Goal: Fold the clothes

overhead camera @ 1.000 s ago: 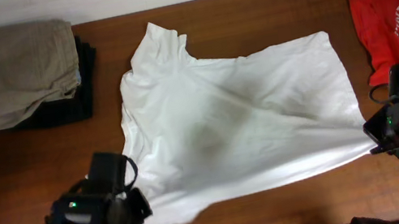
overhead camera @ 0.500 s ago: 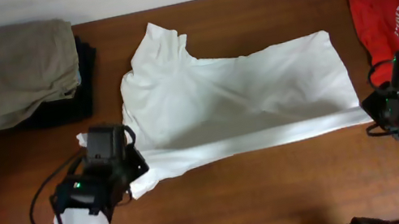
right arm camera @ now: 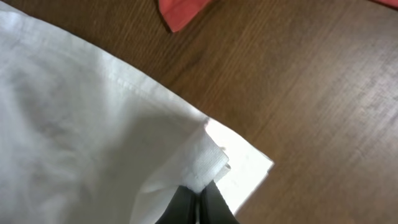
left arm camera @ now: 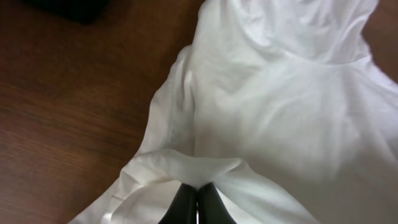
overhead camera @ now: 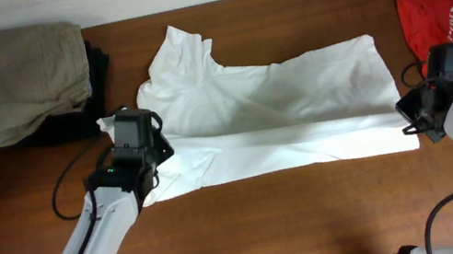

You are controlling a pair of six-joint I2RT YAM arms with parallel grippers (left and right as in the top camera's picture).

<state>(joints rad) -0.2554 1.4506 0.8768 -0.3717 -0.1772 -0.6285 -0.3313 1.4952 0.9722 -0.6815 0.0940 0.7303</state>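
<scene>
Left pincer (left arm camera: 198, 204) clamped tight on near edge of white T-shirt (overhead camera: 279, 104), spread mid-table (overhead camera: 300, 226). Right pincer (right arm camera: 198, 198) pinching hem corner. First fold in hand; next, I judge: lay edge flat, release both.

Dark brown wooden table (overhead camera: 300, 226), khaki folded garment (overhead camera: 26, 78) at the far left, lying on a black folded garment (overhead camera: 77, 125), red T-shirt (overhead camera: 430, 16) with white print at the right edge.

T-shirt (overhead camera: 279, 104) centre, folded stack (overhead camera: 27, 83) left
</scene>
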